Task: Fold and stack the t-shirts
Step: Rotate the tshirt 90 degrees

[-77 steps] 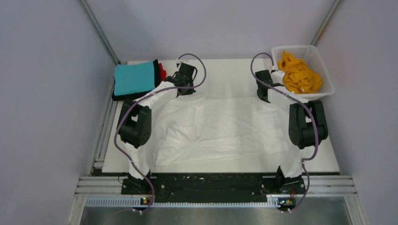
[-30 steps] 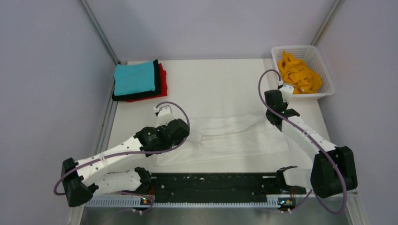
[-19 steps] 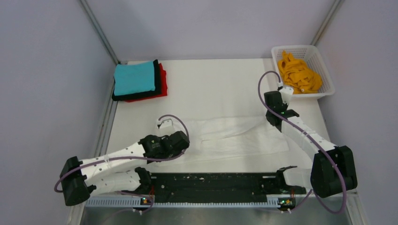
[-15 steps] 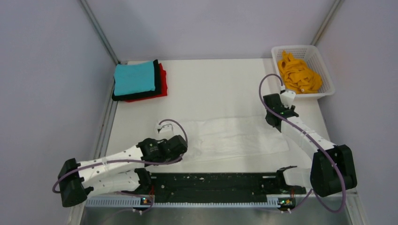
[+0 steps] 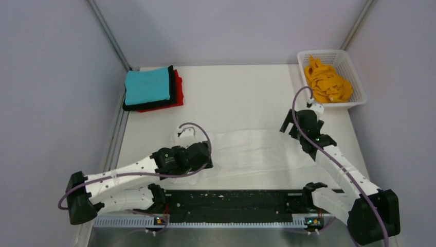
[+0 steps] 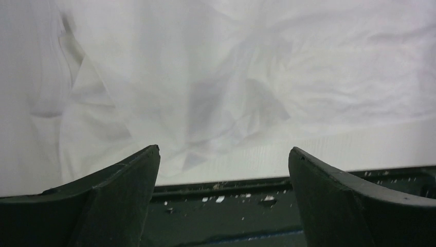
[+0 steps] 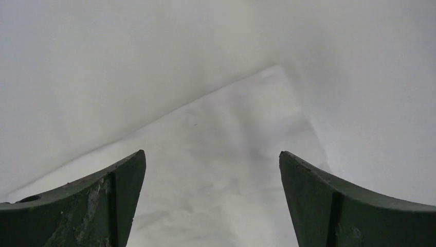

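The white shirt (image 5: 257,154) lies as a long band across the near tabletop (image 5: 241,92) with an arm at each end, probably so both can fold it crosswise. Only the wrist views show the left fingers (image 6: 118,206) and right fingers (image 7: 103,206) spread wide and empty over the cloth.
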Available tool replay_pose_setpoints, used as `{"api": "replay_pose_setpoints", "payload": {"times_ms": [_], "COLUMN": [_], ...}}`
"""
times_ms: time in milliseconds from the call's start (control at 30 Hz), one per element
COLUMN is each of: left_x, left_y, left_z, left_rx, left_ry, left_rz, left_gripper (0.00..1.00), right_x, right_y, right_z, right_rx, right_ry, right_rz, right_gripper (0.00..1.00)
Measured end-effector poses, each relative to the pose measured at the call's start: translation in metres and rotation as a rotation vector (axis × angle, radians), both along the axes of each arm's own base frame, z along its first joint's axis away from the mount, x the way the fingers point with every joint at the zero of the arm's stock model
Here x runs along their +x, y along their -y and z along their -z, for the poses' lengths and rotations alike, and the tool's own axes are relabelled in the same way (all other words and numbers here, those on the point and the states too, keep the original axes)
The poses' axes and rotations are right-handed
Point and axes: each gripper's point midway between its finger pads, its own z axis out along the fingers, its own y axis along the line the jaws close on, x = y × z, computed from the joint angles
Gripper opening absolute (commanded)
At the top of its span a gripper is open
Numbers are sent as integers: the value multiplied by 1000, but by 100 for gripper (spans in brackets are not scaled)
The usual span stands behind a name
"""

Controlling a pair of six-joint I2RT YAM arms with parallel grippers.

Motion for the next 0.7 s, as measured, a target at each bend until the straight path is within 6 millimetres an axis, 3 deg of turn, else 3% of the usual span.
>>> {"api": "replay_pose_setpoints", "payload": {"times_ms": [167, 300, 400, 467, 600, 700], "left_x": [59, 98, 112, 128, 187, 238], "left_y": [5, -14, -19, -15, -1, 21], "left_z": [6, 45, 72, 71, 71, 67], "left_rx": [-49, -104, -78, -75, -71, -98], "left_ry": [43, -9, -54, -53, -50, -32], "left_rz": [-161, -302, -337, -354, -410, -418], "left_gripper": [99, 99, 99, 99, 99, 99], "right_x": [4, 7, 7, 4, -1, -16], "right_y": [-70, -101, -112, -116, -123, -128], "right_z": [33, 55, 70, 80, 80, 80], "right_rx": [253, 354, 394, 409, 413, 430], "right_ry": [21, -32, -72, -97, -67, -53], "right_rz": [-311, -430, -464, -468, -487, -502], "right_gripper": [99, 99, 99, 99, 99, 99]}}
